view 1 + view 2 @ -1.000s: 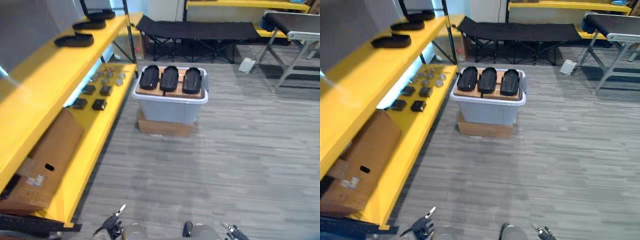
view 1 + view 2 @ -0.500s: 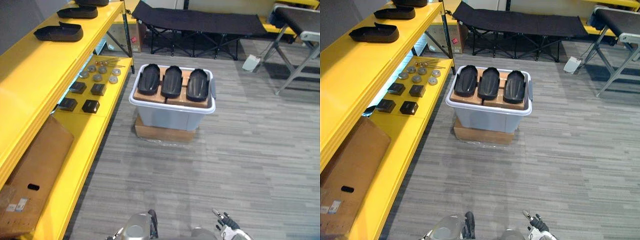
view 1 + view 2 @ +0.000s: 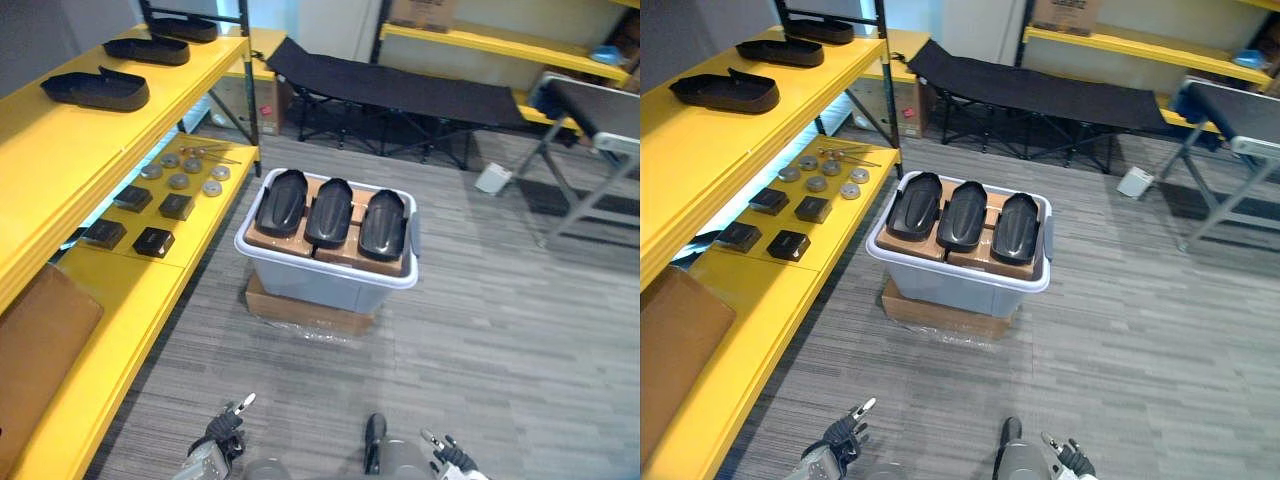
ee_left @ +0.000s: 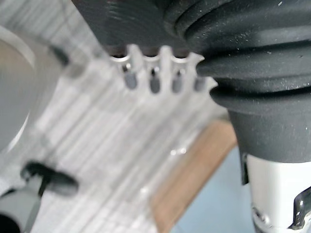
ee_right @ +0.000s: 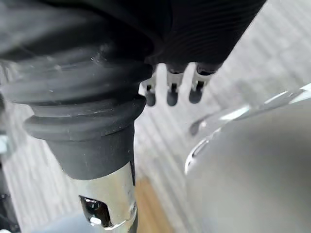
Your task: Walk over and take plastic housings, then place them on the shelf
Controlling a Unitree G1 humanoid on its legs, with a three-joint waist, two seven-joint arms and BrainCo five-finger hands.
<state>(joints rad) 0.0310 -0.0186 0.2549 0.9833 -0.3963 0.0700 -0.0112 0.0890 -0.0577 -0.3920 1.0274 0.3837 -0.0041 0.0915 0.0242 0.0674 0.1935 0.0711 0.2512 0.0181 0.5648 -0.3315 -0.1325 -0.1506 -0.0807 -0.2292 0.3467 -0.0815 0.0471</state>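
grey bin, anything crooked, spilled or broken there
Nothing stands out: the three black housings lie neatly side by side in the grey bin, which sits level on its cardboard box.

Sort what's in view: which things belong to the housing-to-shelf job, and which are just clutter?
Job:
- three black housings atop cardboard in the grey bin
- yellow shelf, its top level carrying shelved housings

Lying about:
- small black blocks and metal discs on the lower level
- flat cardboard there too
- cardboard box under the bin
- folding cot
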